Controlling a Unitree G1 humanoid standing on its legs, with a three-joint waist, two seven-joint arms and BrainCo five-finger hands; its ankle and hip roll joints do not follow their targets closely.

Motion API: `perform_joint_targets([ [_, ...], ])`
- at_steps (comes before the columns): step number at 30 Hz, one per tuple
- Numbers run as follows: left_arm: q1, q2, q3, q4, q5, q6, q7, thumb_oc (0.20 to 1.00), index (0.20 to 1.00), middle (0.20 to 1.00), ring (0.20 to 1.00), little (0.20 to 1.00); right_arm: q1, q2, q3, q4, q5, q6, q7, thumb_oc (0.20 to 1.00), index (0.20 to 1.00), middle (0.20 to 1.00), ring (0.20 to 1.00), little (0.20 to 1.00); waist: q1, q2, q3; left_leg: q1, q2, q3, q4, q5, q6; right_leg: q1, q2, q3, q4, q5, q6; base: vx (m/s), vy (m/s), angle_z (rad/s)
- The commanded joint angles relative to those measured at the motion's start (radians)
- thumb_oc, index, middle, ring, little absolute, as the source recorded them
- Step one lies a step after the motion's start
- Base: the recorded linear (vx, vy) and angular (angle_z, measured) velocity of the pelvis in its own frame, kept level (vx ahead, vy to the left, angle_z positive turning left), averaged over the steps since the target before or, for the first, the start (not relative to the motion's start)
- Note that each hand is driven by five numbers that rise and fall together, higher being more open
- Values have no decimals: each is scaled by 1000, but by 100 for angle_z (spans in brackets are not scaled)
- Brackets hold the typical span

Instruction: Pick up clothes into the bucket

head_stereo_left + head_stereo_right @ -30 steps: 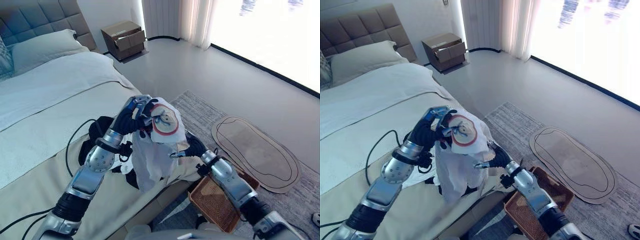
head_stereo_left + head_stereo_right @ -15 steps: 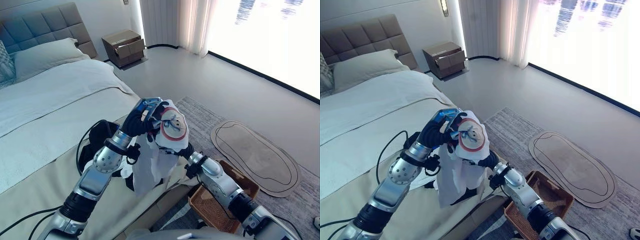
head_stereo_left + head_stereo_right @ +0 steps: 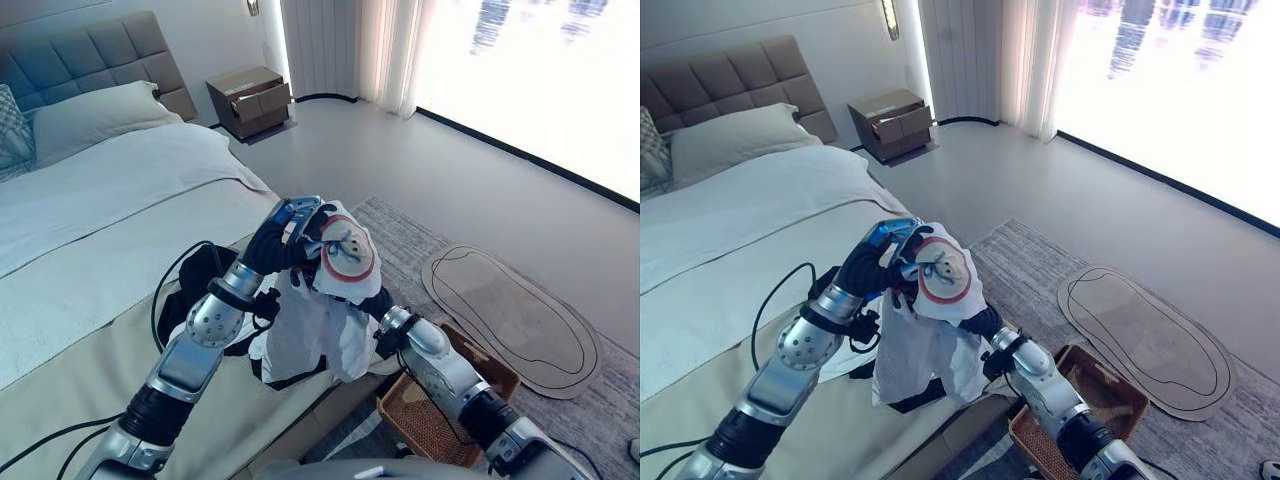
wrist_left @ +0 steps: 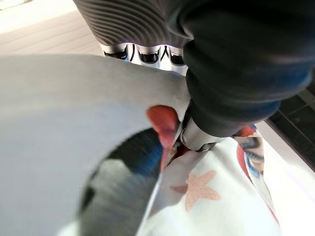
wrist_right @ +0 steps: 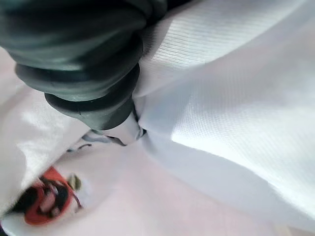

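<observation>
White shirt held up off the bed, wicker basket waiting low on the right.

The left hand (image 3: 283, 238) has its fingers curled into the top of the white printed shirt (image 3: 325, 325), which hangs bunched and crumpled over the bed (image 3: 90, 270) edge. The right hand (image 3: 372, 303) sits buried in the cloth, so its fingers can't be read. The basket (image 3: 425, 415) lies below and right of the shirt, nearer the right arm.

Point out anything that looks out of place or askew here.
The nightstand drawer hangs open. A dark garment lies bunched on the bed edge. The white shirt, gripped by the left hand, dangles crumpled, not yet in the basket.
</observation>
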Motion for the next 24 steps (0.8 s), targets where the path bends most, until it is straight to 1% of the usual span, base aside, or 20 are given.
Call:
perform_joint_targets([
  [1, -30, 8, 54, -36, -25, -56, 56, 1000, 1000, 1000, 1000, 1000, -6, 48, -36, -29, 51, -62, -26, 200, 200, 200, 200, 200, 16, -72, -29, -32, -1, 21, 9, -26, 10, -13, -54, 21, -6, 36, 33, 0, 0, 0],
  [3, -4, -10, 71, -21, -72, -72, 68, 1000, 1000, 1000, 1000, 1000, 12, 46, -61, -35, 57, -73, -46, 200, 200, 200, 200, 200, 16, -73, -28, -31, -2, 20, 9, -26, 11, -13, -54, 20, -5, 37, 33, 0, 0, 0],
  [5, 35, -50, 100, 2, -167, -93, 68, 1000, 1000, 1000, 1000, 1000, 44, 48, -82, -76, 64, -94, -70, 200, 200, 200, 200, 200, 14, -76, -26, -32, -2, 21, 10, -26, 12, -14, -55, 22, -5, 37, 33, 0, 0, 0],
  [7, 70, -85, 125, 26, -228, -90, 72, 1000, 1000, 1000, 1000, 1000, 82, 32, -127, -133, 80, -92, -82, 200, 200, 200, 200, 200, 8, -77, -24, -34, -2, 23, 10, -26, 13, -17, -55, 21, -3, 38, 33, 0, 0, 0],
  [8, 128, -95, 178, 20, -278, -94, 56, 1000, 1000, 1000, 1000, 1000, 126, 13, -236, -225, 171, -109, -69, 200, 200, 200, 200, 200, 8, -81, -22, -38, -1, 22, 10, -24, 12, -19, -53, 22, -4, 38, 32, 0, 0, 0],
  [9, 131, -95, 178, 18, -279, -93, 55, 1000, 1000, 1000, 1000, 1000, 131, 11, -238, -231, 172, -106, -69, 200, 200, 200, 200, 200, 9, -81, -24, -37, -1, 22, 11, -24, 12, -18, -53, 22, -4, 38, 32, 0, 0, 0],
  [10, 156, -101, 199, 24, -287, -104, 39, 1000, 1000, 1000, 1000, 1000, 168, -19, -276, -235, 133, -114, -63, 200, 200, 200, 200, 200, 8, -84, -24, -38, 0, 22, 10, -24, 12, -18, -53, 22, -4, 36, 33, 0, 0, 0],
  [11, 178, -111, 198, 52, -305, -109, 36, 1000, 1000, 1000, 1000, 1000, 178, -8, -328, -240, 136, -140, -85, 200, 200, 200, 200, 200, 8, -86, -26, -39, -1, 19, 11, -24, 12, -16, -52, 18, -3, 36, 34, 0, 0, 0],
  [12, 194, -110, 205, 60, -305, -107, 33, 1000, 1000, 1000, 1000, 1000, 185, 0, -359, -245, 142, -154, -97, 200, 200, 200, 200, 200, 9, -86, -25, -41, -1, 18, 12, -24, 12, -16, -52, 17, -2, 35, 33, 0, 0, 0],
  [13, 194, -110, 205, 60, -305, -107, 32, 1000, 1000, 1000, 1000, 1000, 186, 0, -359, -246, 142, -154, -97, 200, 200, 200, 200, 200, 9, -86, -26, -41, -1, 18, 12, -24, 12, -16, -52, 17, -2, 35, 33, -1, -1, 3],
  [14, 234, -106, 222, 72, -301, -106, 26, 1000, 1000, 1000, 1000, 1000, 201, 8, -412, -270, 148, -175, -114, 200, 200, 200, 200, 200, 10, -86, -26, -44, -2, 16, 14, -25, 13, -17, -51, 16, -3, 36, 33, 0, 0, 0],
  [15, 235, -106, 222, 72, -301, -106, 25, 1000, 1000, 1000, 1000, 1000, 202, 8, -412, -271, 147, -174, -115, 200, 200, 200, 200, 200, 10, -86, -27, -44, -2, 15, 14, -25, 13, -17, -51, 16, -3, 36, 33, 0, 0, 0],
  [16, 267, -100, 238, 85, -300, -101, 15, 1000, 1000, 1000, 1000, 1000, 204, 11, -458, -287, 144, -188, -136, 200, 200, 200, 200, 200, 12, -87, -28, -46, -3, 15, 15, -26, 13, -18, -51, 17, -4, 36, 34, 0, 0, 0],
  [17, 267, -100, 237, 85, -300, -102, 14, 1000, 1000, 1000, 1000, 1000, 205, 12, -459, -288, 143, -188, -136, 200, 200, 200, 200, 200, 12, -87, -28, -46, -3, 15, 15, -26, 13, -18, -51, 17, -4, 36, 34, 0, 0, 0],
  [18, 286, -100, 249, 92, -296, -102, 11, 1000, 1000, 1000, 1000, 1000, 209, 16, -496, -306, 141, -201, -152, 200, 200, 200, 200, 200, 12, -87, -28, -47, -4, 14, 15, -27, 13, -19, -51, 16, -4, 36, 34, 0, 0, 0],
  [19, 286, -100, 249, 92, -296, -102, 11, 1000, 1000, 1000, 1000, 1000, 210, 16, -496, -306, 141, -201, -152, 200, 200, 200, 200, 200, 13, -87, -28, -47, -4, 14, 15, -27, 13, -20, -51, 16, -4, 36, 34, 0, 0, 0],
  [20, 301, -102, 259, 99, -293, -102, 10, 1000, 1000, 1000, 1000, 1000, 215, 21, -545, -315, 150, -218, -173, 200, 200, 200, 200, 200, 13, -88, -27, -49, -4, 14, 16, -27, 14, -20, -51, 16, -4, 37, 34, 0, 0, 0],
  [22, 308, -106, 264, 98, -300, -102, 7, 1000, 1000, 1000, 1000, 1000, 221, 24, -566, -323, 155, -224, -181, 200, 200, 200, 200, 200, 13, -88, -27, -49, -4, 13, 16, -28, 14, -20, -50, 16, -4, 37, 34, 0, 0, 0],
  [24, 321, -110, 275, 98, -298, -103, 12, 1000, 1000, 1000, 1000, 1000, 230, 28, -625, -323, 170, -243, -206, 200, 200, 200, 200, 200, 10, -88, -27, -48, -5, 12, 14, -28, 15, -22, -50, 19, -3, 37, 34, 0, 0, 0],
])
